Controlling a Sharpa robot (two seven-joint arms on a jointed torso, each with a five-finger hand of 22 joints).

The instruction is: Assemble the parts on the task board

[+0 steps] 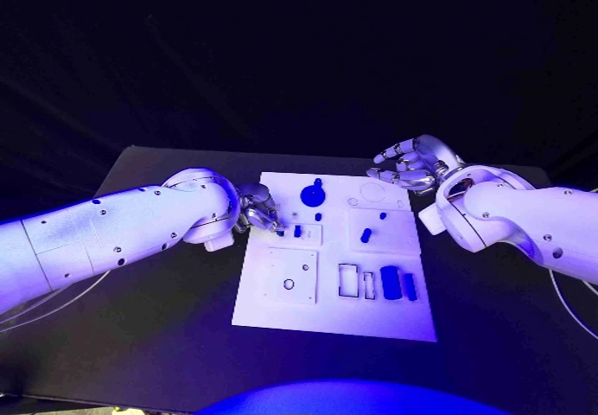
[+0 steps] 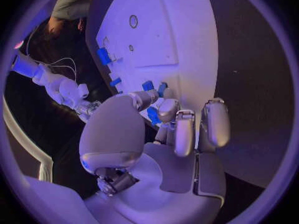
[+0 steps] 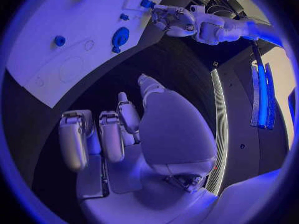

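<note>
At the board's left edge, the left hand (image 1: 258,210) reached over the white task board (image 1: 336,320), which lay flat in the middle of the black surface (image 1: 149,328). Its fingers (image 2: 184,132) were curled in around a small blue part (image 2: 154,115), seemingly pinching it just above the board, close to a small square recess (image 1: 307,233). The right hand (image 1: 408,166) hovered off the board's far right corner, fingers (image 3: 112,137) loosely curled and apart from one another, holding nothing.

Several blue parts sat on the board: a large rounded piece (image 1: 313,194) near the far edge, a short peg (image 1: 365,234) to the right of centre, and two upright bars (image 1: 399,283) beside narrow slots near the right edge. A square plate with a round hole (image 1: 289,277) lay on the near left.

By my judgement, the step in hand was seating that small part at the left side; the next move called for opening the fingers to let it go.

No brand, label or writing could be read anywhere.
</note>
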